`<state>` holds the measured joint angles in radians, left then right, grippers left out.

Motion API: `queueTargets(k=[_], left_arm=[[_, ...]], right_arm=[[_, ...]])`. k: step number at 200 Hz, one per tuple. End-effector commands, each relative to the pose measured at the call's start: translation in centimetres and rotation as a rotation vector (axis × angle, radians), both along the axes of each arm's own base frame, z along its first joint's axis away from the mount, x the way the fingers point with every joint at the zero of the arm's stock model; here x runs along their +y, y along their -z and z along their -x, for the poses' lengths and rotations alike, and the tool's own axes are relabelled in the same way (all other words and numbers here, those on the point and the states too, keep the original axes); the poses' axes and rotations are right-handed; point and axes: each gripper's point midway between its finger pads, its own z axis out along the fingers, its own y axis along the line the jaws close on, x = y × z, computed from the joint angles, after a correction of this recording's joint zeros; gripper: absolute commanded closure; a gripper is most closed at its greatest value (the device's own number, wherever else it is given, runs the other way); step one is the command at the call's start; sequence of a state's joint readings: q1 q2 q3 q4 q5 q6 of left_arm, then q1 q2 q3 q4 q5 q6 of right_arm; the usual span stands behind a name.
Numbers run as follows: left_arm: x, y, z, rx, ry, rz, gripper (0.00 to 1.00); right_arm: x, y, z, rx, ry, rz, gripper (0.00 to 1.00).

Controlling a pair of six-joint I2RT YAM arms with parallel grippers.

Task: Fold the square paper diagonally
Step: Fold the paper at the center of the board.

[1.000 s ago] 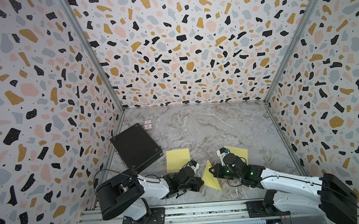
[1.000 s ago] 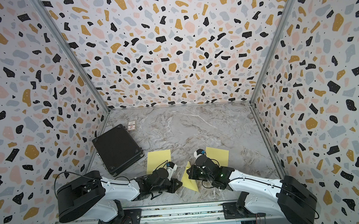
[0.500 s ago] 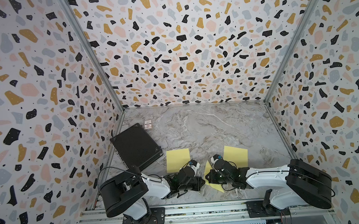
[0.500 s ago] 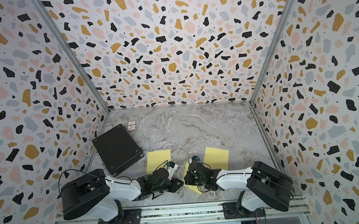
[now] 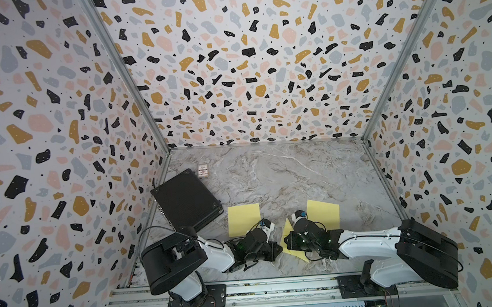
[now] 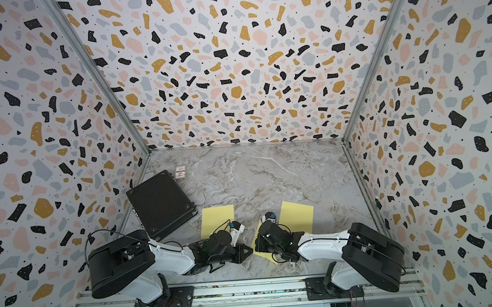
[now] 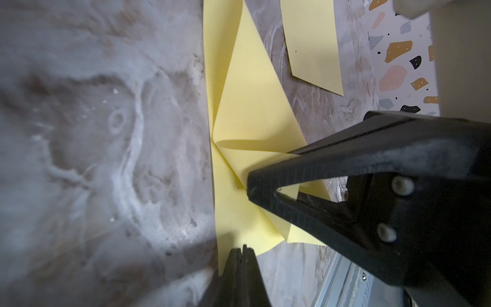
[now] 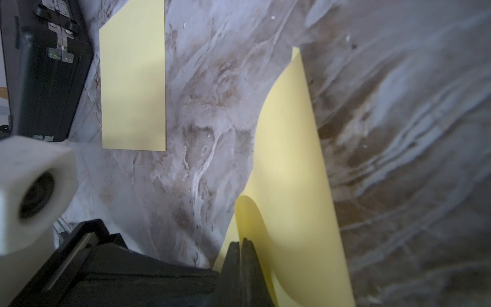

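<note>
**Diagonal fold under way, crease not yet set**

The square paper [image 5: 288, 246] is found at the near middle of the marble table [image 5: 284, 172], between the two arms, and it is partly doubled over. In the left wrist view a flap [image 7: 255, 106] is seen curled back over the lower layer, with a rounded, unpressed bend where the crease should be. The right gripper [image 7: 248, 190] is seen with its jaws together, its tip pinching the curled flap of the sheet and holding it folded over. The left gripper [image 7: 242, 251] is likewise closed, with nothing held, its tip at the near edge of the paper.

The step in hand is judged to be the flattening of the fold. For the next move, the loose bend would need to be pressed and swept along the diagonal while the corners are kept aligned; whether they meet exactly cannot be told.

Two flat yellow sheets [image 5: 244, 224] [image 5: 323, 218] are left untouched farther back, and a black case [image 5: 186, 203] lies at the far left.
</note>
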<state>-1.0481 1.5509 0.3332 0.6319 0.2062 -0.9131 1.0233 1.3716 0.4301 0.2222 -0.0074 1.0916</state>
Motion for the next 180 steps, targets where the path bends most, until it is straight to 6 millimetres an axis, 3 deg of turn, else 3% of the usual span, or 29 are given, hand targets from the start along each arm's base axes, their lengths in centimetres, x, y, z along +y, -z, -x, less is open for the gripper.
queueTargets(k=[1,62,180], left_arm=[[4.5,5.6,2.4,0.124,-0.010,-0.228,1.00],[4.6,5.6,2.4,0.125,-0.013,-0.228,1.00],[4.6,5.5,2.4,0.125,-0.011,-0.226,1.00]], right_arm=[[-0.6,0.9,0.4,0.002,-0.013,0.039,1.00],[-0.6,1.9,0.7,0.011,-0.028,0.063,1.00],[-1.9,2.1,0.7,-0.005,-0.030,0.129,1.00]])
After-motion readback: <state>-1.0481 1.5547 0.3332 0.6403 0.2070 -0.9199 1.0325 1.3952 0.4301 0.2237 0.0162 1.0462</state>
